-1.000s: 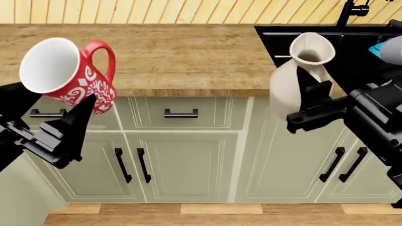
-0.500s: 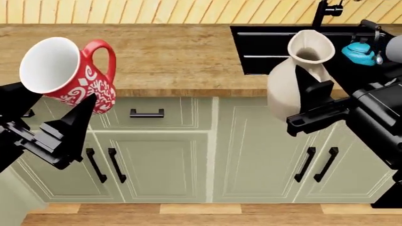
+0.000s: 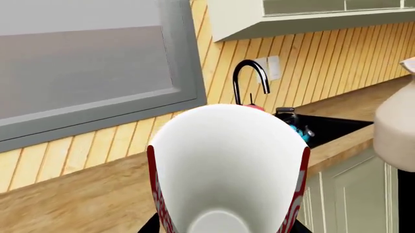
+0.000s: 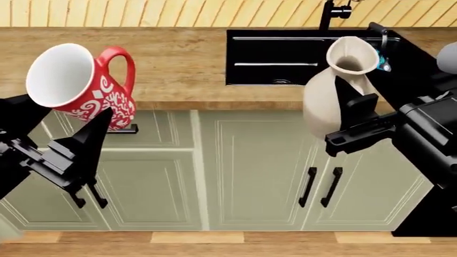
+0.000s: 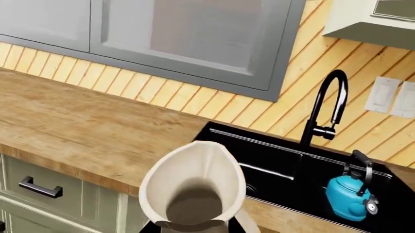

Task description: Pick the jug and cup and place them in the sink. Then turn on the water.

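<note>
My left tool (image 4: 68,142) is clamped on the red mug with the white floral pattern and white inside (image 4: 80,85), holding it up in the air in front of the pale green cabinet doors (image 4: 243,166), tilted so that its open mouth faces up and toward me and its red loop handle stands on the far side. In the left wrist view the mug's white interior (image 3: 227,170) fills the lower middle, with my tool's black fingers only just showing at its lower edges. My right tool (image 4: 353,120) grips the cream-beige matte ceramic jug with the bulbous body and flared lip (image 4: 335,88) by its lower body, upright and lifted clear of the wooden bench (image 4: 171,59), just in front of the bench's front edge. Behind the jug lies the large black double-basin sink (image 4: 286,51), set into the bench, with its tall black curved faucet (image 5: 324,104) rising at the back against the slatted yellow wood wall (image 5: 194,104). A small blue kettle (image 5: 350,196) sits in the sink's basin on my right side, below the faucet. Neither the mug nor the jug is in the sink; both hang over the floor side of the bench, well apart from each other.
</note>
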